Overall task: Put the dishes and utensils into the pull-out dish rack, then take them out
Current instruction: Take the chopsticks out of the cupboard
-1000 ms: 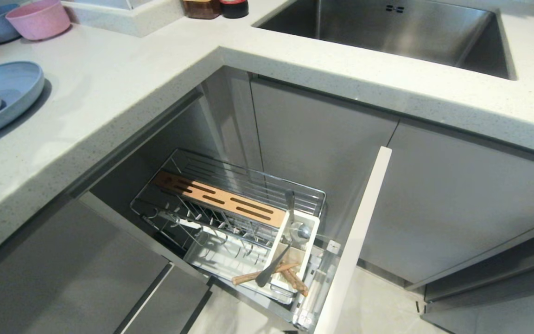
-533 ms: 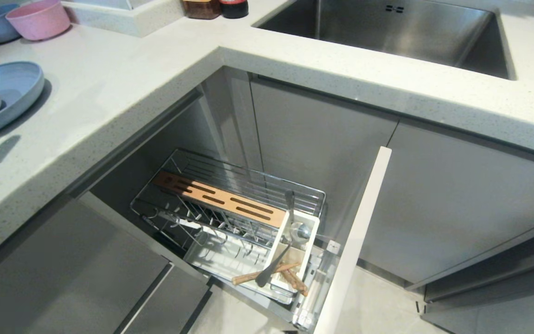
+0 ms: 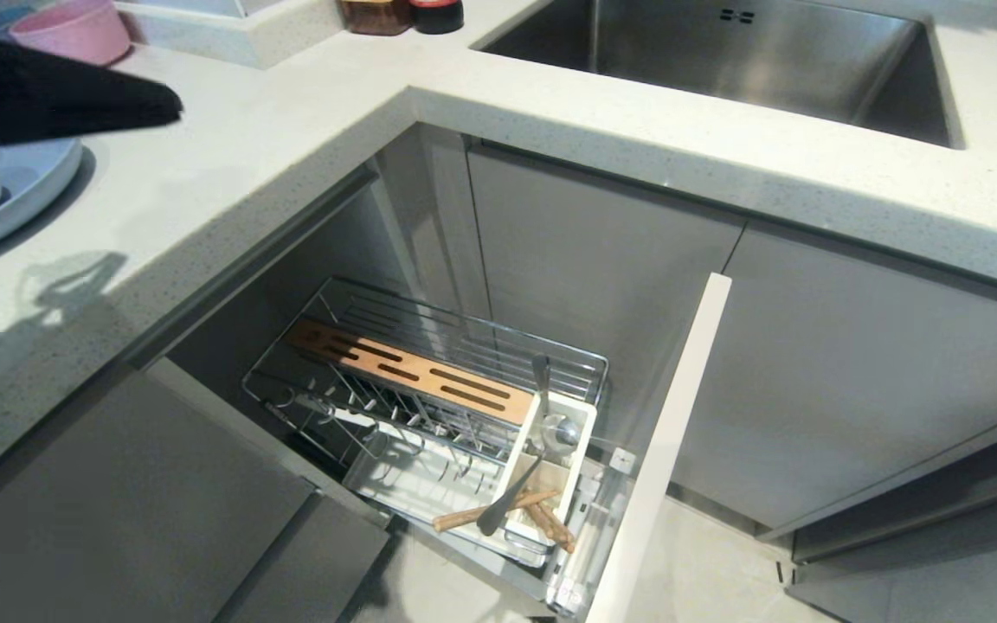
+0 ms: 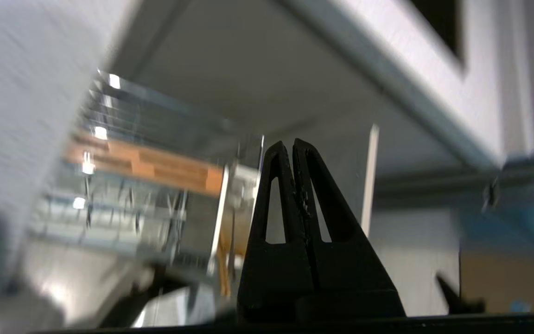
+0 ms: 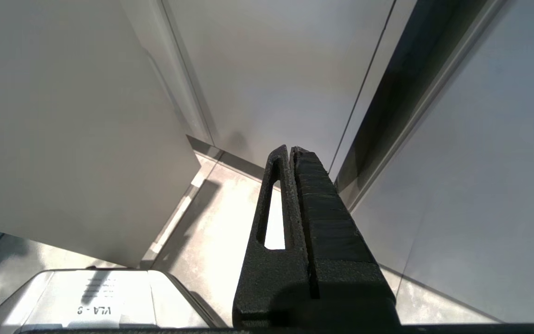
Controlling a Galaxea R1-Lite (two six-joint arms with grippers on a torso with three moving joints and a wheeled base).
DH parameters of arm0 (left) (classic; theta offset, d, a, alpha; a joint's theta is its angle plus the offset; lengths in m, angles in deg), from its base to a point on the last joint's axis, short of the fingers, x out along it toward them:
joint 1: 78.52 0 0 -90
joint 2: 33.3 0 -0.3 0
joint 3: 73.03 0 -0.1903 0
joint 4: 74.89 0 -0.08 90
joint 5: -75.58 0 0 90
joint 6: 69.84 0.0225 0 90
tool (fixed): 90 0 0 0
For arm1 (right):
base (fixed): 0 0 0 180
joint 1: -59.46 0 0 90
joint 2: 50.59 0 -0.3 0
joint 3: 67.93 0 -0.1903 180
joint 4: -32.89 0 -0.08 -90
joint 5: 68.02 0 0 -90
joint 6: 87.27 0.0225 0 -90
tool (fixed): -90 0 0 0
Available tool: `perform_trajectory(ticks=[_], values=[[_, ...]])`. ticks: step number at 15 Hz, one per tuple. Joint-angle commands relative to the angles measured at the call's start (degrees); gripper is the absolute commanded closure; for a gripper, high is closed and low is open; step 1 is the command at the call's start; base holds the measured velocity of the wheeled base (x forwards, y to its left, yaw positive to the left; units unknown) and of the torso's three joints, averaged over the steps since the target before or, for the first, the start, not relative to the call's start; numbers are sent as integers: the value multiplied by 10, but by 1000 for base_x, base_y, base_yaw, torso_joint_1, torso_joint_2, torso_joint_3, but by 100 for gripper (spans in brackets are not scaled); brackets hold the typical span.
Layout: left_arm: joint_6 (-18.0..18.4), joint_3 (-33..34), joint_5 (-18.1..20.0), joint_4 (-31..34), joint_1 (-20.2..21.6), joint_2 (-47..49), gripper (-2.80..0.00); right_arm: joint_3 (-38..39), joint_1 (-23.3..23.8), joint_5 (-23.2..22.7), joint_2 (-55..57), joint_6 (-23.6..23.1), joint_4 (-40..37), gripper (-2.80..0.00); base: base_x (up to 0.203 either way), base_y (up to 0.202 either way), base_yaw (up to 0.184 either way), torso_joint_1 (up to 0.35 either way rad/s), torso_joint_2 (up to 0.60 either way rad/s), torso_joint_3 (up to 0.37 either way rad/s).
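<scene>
The left gripper [image 3: 171,105] hangs over the counter [image 3: 230,164] at the head view's upper left, fingers pressed together on nothing, tips pointing toward the sink [image 3: 723,61]; it covers part of the blue plate [image 3: 40,177], which lies flat at the counter's left edge; a pink bowl [image 3: 74,30] stands behind it. The rack [image 3: 429,389] stands pulled out below the counter, its long axis running from the cabinet out to the front panel [image 3: 663,450]; the wooden strip [image 3: 412,372] follows that axis. In the caddy [image 3: 550,484] at the panel end, the spoon [image 3: 511,493] leans handle-down toward the floor, and the chopsticks [image 3: 498,510] lie tilted, splayed across the caddy's rim. The right gripper [image 5: 291,148] is clenched empty, low beside cabinet doors.
</scene>
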Motion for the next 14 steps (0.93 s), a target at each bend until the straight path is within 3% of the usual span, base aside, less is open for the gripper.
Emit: perform_trajectory(ticks=[1,8,11,14], values=[[6,-6,0,53,-32,58,0,2,0,0,0,0,0,0,0,0,0,0,0,0],[16,-117,3,300,-89,200,0,2,0,0,0,0,0,0,0,0,0,0,0,0],[15,-154,4,370,-105,285,0,2,0,0,0,0,0,0,0,0,0,0,0,0],[14,-167,6,395,-121,334,0,2,0,0,0,0,0,0,0,0,0,0,0,0]])
